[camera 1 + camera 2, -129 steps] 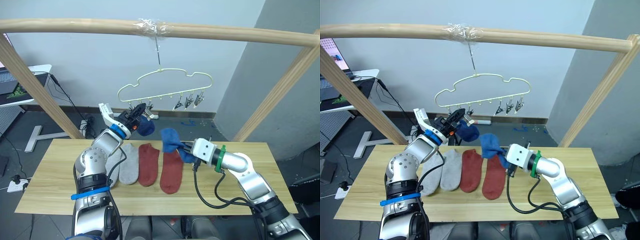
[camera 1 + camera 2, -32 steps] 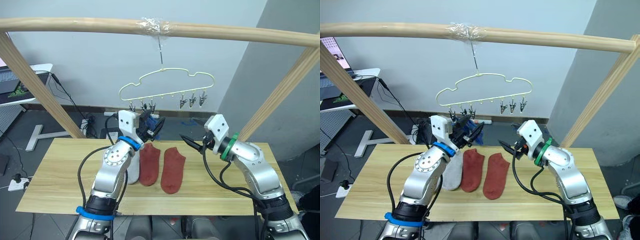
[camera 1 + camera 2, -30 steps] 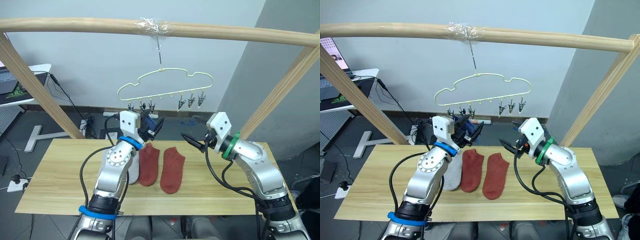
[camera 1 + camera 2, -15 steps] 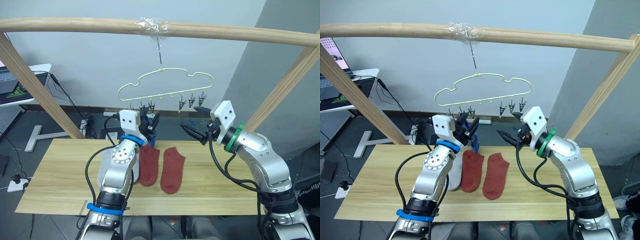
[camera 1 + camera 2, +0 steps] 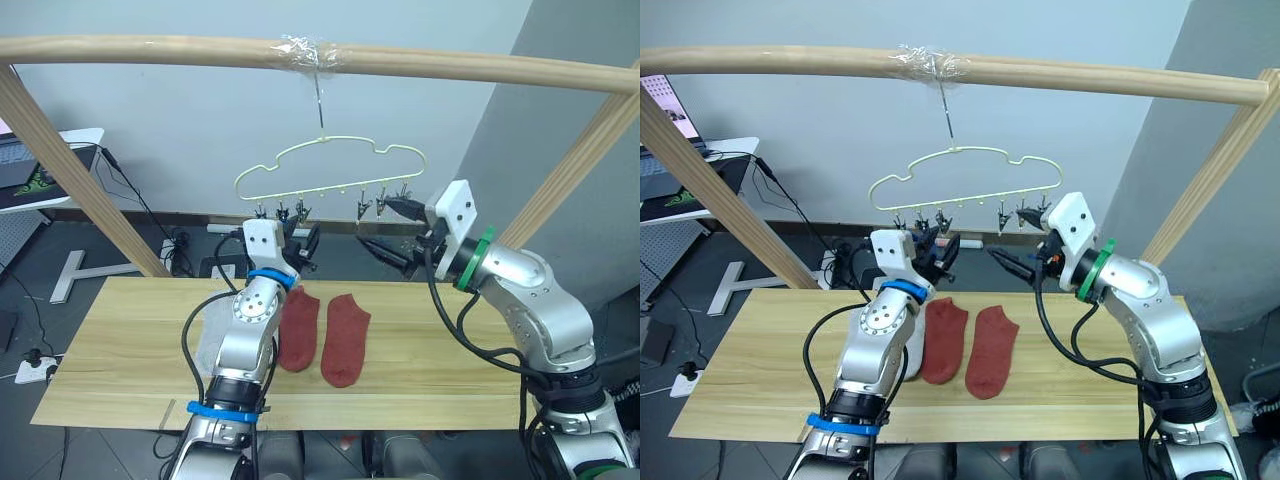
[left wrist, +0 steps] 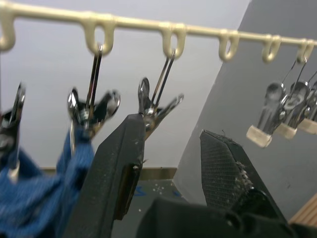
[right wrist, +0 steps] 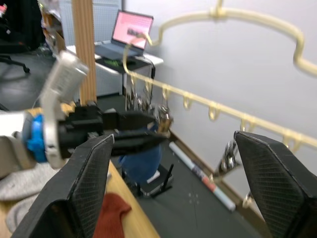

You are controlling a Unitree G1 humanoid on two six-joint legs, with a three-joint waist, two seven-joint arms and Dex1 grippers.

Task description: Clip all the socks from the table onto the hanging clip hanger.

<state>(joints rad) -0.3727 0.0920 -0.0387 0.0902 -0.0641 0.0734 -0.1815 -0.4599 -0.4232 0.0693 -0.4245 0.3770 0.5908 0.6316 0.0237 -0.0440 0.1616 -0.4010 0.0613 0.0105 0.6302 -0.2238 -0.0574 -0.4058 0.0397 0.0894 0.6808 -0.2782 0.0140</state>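
We see the clip hanger (image 5: 330,170) hanging by its hook from a wooden pole (image 5: 320,57) wrapped in clear tape; its grey clips (image 5: 383,205) hang in a row beneath the wavy wire. Our left tool (image 5: 303,240) is raised just under the three clips on the left side of the hanger; its fingers stand apart, with one clip (image 6: 157,101) right above the tip of one finger (image 6: 116,173); nothing is held between them. Beside it a blue sock (image 6: 47,196) hangs pinched in the neighbouring clip (image 6: 91,106). Our right tool (image 5: 385,230) is lifted near the three clips on the right side of the hanger; its fingers are spread wide and empty.

On the table (image 5: 120,370) two rust red socks (image 5: 345,338) lie side by side, toes toward us; two light grey socks lie to their left, largely hidden behind our left arm. A white desk with a laptop (image 5: 25,170) stands at the far left.
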